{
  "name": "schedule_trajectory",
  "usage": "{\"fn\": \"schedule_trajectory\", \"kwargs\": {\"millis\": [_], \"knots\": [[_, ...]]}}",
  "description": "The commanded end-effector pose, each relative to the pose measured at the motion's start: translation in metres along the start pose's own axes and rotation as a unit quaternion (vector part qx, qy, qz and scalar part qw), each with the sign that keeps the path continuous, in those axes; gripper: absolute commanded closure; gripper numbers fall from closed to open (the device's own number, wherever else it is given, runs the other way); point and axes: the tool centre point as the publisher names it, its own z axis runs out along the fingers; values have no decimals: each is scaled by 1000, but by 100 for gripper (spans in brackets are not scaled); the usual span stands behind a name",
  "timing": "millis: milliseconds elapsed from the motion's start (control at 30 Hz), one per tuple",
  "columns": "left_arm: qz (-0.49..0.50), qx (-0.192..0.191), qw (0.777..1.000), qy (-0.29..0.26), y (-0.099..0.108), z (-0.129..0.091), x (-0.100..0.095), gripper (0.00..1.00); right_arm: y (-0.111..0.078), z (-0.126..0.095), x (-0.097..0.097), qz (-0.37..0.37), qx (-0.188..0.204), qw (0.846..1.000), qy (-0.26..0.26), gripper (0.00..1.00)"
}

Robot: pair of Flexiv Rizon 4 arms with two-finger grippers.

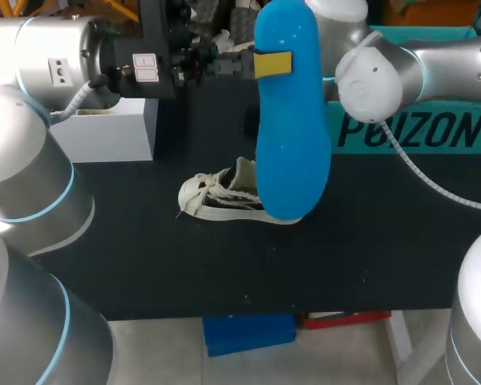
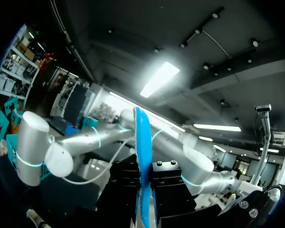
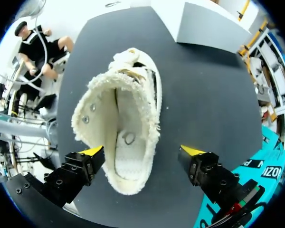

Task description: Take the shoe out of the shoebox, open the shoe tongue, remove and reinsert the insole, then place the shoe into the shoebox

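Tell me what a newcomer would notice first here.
The bright blue insole, held high above the black table in the left gripper, dominates the head view. Beneath it the cream shoe lies on the table, the right gripper open astride its heel.

Cream canvas shoe (image 1: 219, 197) with frayed edges and loose laces, on the dark table just left of frame centre, toe toward the left, heel end hidden behind the insole. Wide open at the mouth in the right wrist view, metal eyelets along the flaps, pale footbed inside. Bright blue insole (image 1: 293, 120), out of the shoe, upright in the air at upper centre, long and rounded. Teal shoebox (image 1: 417, 130) with dark lettering at frame right, partly behind the insole.
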Motion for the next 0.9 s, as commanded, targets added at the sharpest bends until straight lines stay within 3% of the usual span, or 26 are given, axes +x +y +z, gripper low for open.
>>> {"fn": "schedule_trajectory", "kwargs": {"millis": [33,333,533,567,700,733,767,900], "knots": [[-1,-1,1000,-2,1,1,0,100,11,11,-5,-2,155,988,4,2],[-1,-1,1000,-2,1,1,0,100,15,34,-7,-3,150,989,6,10],[-1,-1,1000,-2,1,1,0,100,15,39,-8,6,127,992,-9,27],[-1,-1,1000,-2,1,1,0,100,15,38,-9,6,124,992,-10,46],[-1,-1,1000,-2,1,1,0,100,14,38,-11,7,117,993,-14,78],[-1,-1,1000,-2,1,1,0,100,14,38,-12,7,114,993,-14,95],[-1,-1,1000,-2,1,1,0,100,14,38,-12,6,113,993,-14,100],[-1,-1,1000,-2,1,1,0,100,13,42,-15,-1,94,995,11,100]]}}
